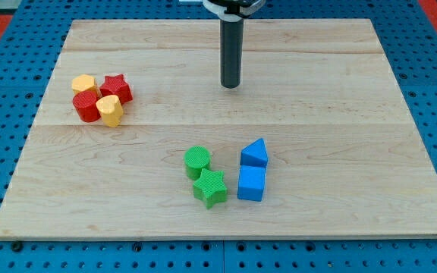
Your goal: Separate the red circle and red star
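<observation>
While my tip (230, 85) rests on the wooden board (340, 114) in the upper middle of the frame, it touches no block; as a bare rod it has no jaws to spread or press. Well apart, at the upper left, the red star (117, 88) and red circle (86, 107) sit packed with a yellow hexagon (84, 83) and yellow heart (111, 110). Lower centre holds a green circle (197, 160), green star (210, 187), blue triangle (254, 153) and blue cube (251, 183).
</observation>
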Robot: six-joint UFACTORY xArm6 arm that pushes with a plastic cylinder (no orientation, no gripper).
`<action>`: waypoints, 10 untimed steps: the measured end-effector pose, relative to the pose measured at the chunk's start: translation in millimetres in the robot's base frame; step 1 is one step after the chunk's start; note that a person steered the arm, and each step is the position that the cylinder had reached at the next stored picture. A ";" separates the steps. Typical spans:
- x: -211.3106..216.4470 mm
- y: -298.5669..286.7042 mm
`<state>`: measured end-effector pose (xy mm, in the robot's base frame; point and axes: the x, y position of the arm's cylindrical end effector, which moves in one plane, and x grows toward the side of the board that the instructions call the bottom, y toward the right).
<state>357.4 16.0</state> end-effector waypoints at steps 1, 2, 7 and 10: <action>0.0 0.0; 0.0 0.0; 113.0 -75.8; 86.4 -75.9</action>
<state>443.8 -59.8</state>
